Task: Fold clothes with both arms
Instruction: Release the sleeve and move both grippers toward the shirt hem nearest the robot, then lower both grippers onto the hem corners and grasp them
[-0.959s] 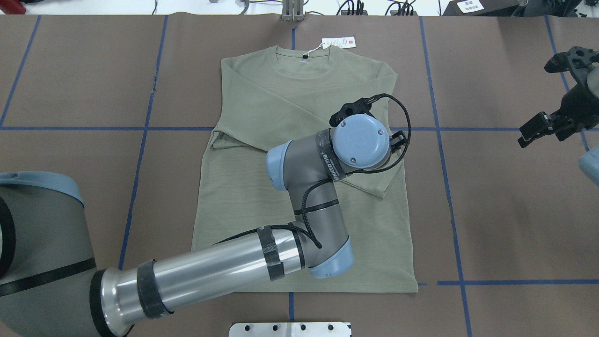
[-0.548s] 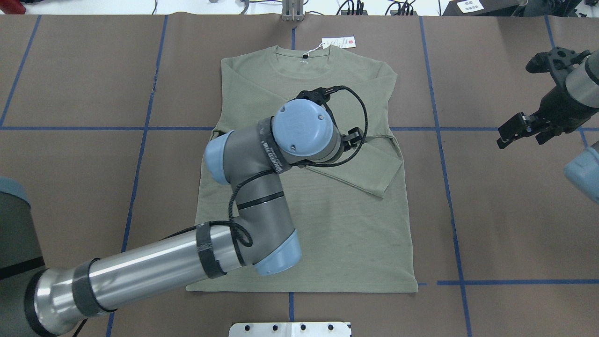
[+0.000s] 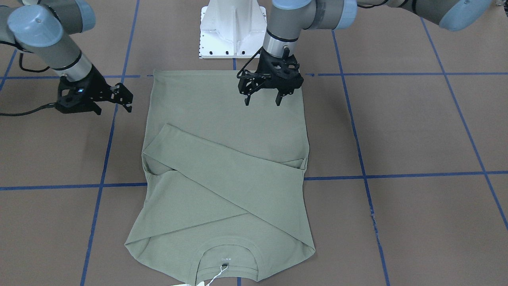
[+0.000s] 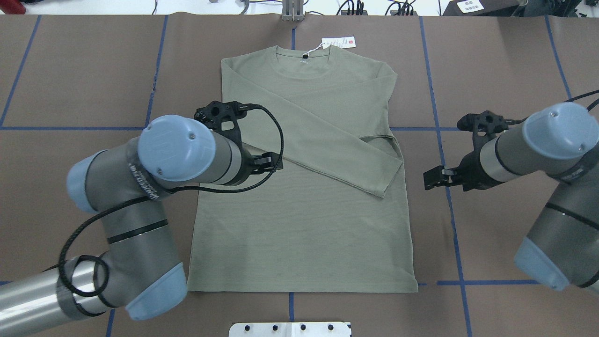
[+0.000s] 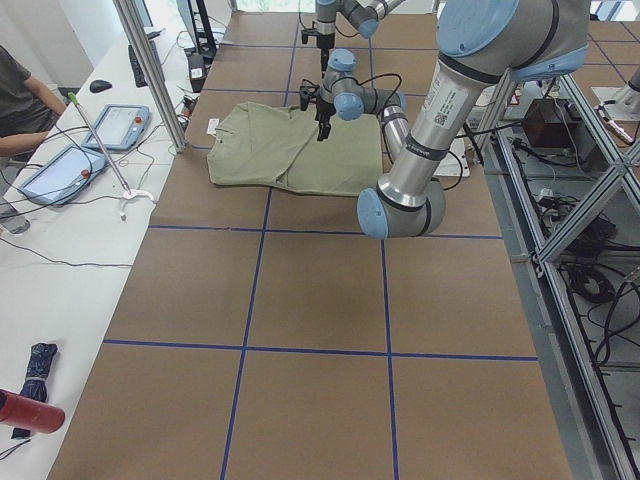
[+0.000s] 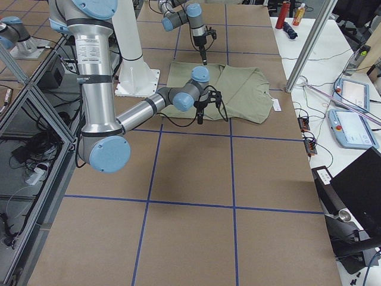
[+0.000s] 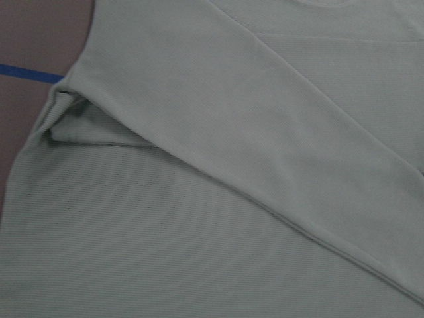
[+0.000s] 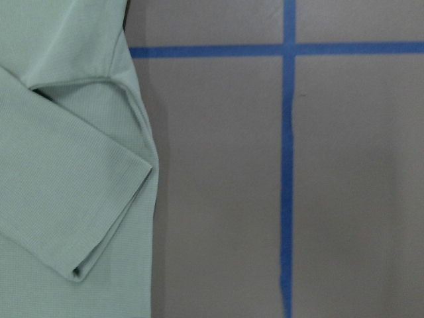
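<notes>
The sage-green shirt point(image 4: 304, 224) lies flat on the table, collar point(image 4: 304, 54) at the far side, with a white hang tag point(image 4: 338, 42). Both sleeves lie folded across the chest; one cuff point(image 8: 79, 218) ends near the shirt's right edge. My left gripper point(image 3: 262, 101) is open and empty above the shirt's left half, near the armpit fold point(image 7: 73, 126). In the overhead view the left wrist point(image 4: 178, 147) hides most of it. My right gripper point(image 3: 114, 109) is open and empty over bare table just right of the shirt, and it also shows in the overhead view point(image 4: 440, 178).
The brown table cover point(image 4: 505, 70) has a grid of blue tape lines point(image 8: 286, 165). The white pedestal base point(image 3: 234, 28) stands at the robot's side of the shirt hem. An operators' bench with tablets point(image 5: 60, 170) runs along the far table edge.
My left arm has swung from the shirt's right-centre to its left side. My right arm has come in from the far right, down to the shirt's right edge. The shirt has not moved.
</notes>
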Available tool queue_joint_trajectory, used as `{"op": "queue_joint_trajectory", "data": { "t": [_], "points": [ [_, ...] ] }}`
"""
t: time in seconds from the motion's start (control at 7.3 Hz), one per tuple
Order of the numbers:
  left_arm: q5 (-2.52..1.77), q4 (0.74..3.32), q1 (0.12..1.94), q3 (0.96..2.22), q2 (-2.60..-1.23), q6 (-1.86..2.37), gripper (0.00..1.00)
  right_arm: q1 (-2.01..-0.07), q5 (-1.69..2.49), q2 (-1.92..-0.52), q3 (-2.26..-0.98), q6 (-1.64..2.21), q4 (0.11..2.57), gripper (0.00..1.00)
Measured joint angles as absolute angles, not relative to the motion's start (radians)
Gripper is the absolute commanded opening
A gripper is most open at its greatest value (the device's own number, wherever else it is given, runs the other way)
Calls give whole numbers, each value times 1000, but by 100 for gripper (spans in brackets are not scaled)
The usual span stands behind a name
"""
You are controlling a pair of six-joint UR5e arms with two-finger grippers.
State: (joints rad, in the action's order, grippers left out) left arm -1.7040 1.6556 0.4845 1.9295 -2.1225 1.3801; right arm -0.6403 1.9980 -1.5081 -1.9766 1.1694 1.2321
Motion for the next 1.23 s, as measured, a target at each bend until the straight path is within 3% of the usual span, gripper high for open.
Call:
{"op": "queue_joint_trajectory", "data": {
  "t": [0.27, 0.69, 1.1, 1.23],
  "points": [
    [-1704, 1651, 487, 2066, -1971, 1326, 100, -431, 1857, -1536, -2024, 1364, 1204, 100],
    [-1700, 1651, 486, 2107, -1924, 1318, 100, -226, 1722, -1560, -2047, 1509, 1206, 97],
    [-1700, 1651, 488, 2117, -1921, 1318, 100, -191, 1713, -1577, -2040, 1525, 1210, 82],
    [-1700, 1651, 488, 2119, -1921, 1318, 100, -186, 1713, -1577, -2036, 1526, 1211, 66]
  ]
}}
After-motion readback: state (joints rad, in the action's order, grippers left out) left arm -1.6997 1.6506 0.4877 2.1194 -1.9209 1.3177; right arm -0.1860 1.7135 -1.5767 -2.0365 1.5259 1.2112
